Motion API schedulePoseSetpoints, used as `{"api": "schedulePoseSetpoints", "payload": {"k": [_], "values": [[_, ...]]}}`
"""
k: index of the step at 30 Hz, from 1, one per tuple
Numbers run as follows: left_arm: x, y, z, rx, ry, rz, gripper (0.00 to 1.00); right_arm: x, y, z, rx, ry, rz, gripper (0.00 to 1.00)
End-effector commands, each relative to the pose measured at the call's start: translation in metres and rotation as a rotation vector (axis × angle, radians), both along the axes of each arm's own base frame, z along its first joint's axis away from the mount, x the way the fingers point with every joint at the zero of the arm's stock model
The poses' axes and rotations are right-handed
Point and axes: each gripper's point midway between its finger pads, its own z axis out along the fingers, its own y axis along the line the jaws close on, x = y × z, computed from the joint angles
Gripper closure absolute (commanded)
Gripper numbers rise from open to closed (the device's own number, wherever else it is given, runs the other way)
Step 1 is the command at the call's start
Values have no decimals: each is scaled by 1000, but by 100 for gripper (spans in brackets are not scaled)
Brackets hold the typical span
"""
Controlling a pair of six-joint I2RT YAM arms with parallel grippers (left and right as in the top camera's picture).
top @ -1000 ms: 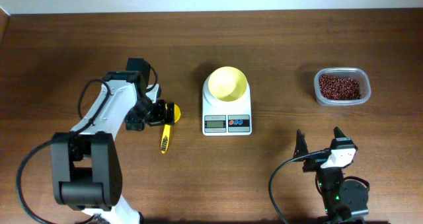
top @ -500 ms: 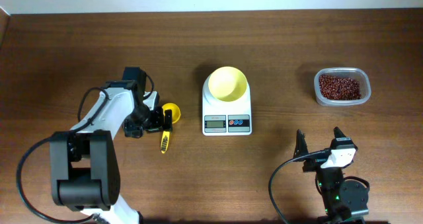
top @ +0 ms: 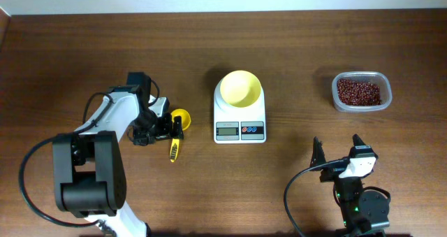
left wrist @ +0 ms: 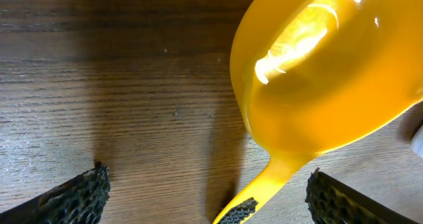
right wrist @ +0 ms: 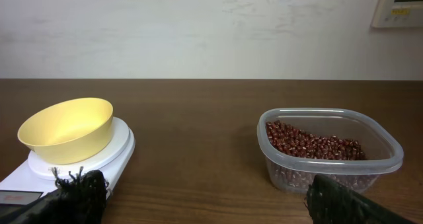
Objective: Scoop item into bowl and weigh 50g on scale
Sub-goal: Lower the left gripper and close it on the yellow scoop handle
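Note:
The beans [top: 360,92] fill a clear container [top: 380,101] at the right. The pale-yellow bowl [top: 240,88] stands empty on the white scale [top: 239,128] in the middle. A yellow scoop [top: 180,117] lies on the table left of the scale. My left gripper [top: 174,129] is open and low over the scoop's neck. In the left wrist view the scoop [left wrist: 330,72] has its handle between the wide-apart fingers [left wrist: 73,197], untouched. My right gripper [top: 336,145] is open near the front edge. The right wrist view faces the bowl [right wrist: 66,128], the scale [right wrist: 115,151] and the beans [right wrist: 317,148].
The scoop's handle [top: 174,149] has a black grip and points toward the front edge. Bare wood lies between the scale and the container [right wrist: 330,128]. A pale wall borders the table's far edge.
My left gripper has come down lower over the scoop. The scoop, bowl, scale and right arm have not moved.

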Motion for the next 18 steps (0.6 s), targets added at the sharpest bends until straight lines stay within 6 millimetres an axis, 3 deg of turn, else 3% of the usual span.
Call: {"api": "schedulePoseSetpoints", "payload": {"k": [1,18], "values": [[-5,-8,-13,-57,30,-23,1,0,-2,-4,4,11,-10,1],[-16,-16,-21,-94,49,-27,1,0,-2,-4,4,11,-10,1]]}}
